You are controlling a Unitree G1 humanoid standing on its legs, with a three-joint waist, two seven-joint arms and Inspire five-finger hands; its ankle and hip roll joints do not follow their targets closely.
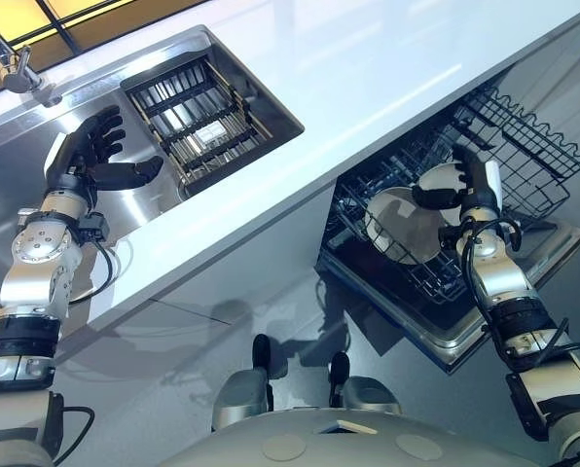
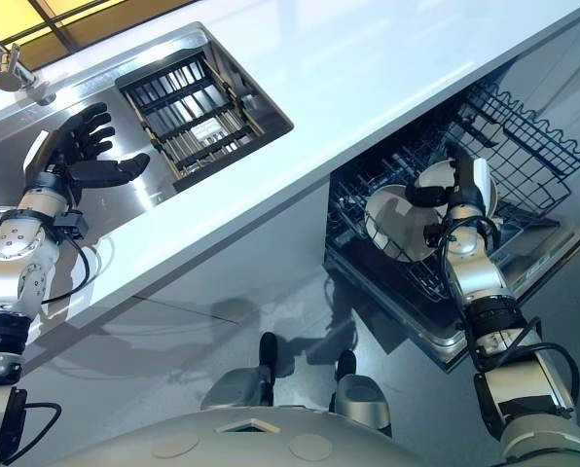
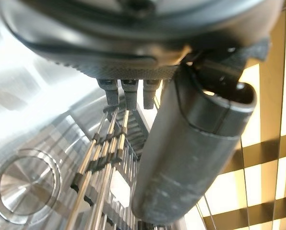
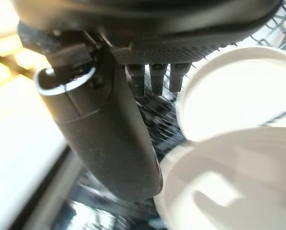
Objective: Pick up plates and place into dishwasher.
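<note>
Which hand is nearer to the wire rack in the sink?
Left. The left hand is over the sink beside the wire rack; the right hand is far off, at the dishwasher.

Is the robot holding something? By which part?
No. The right hand is open beside a white plate, over the dishwasher rack. The left hand is open and empty.

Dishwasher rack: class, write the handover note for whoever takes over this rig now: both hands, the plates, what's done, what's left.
Left hand: open, empty, over the sink beside the sink rack.
Right hand: in the dishwasher rack at a plate; open, not holding it.
Done: one plate sits in the rack, another beside it.
Left: likely settle that plate, then draw the right hand back.
</note>
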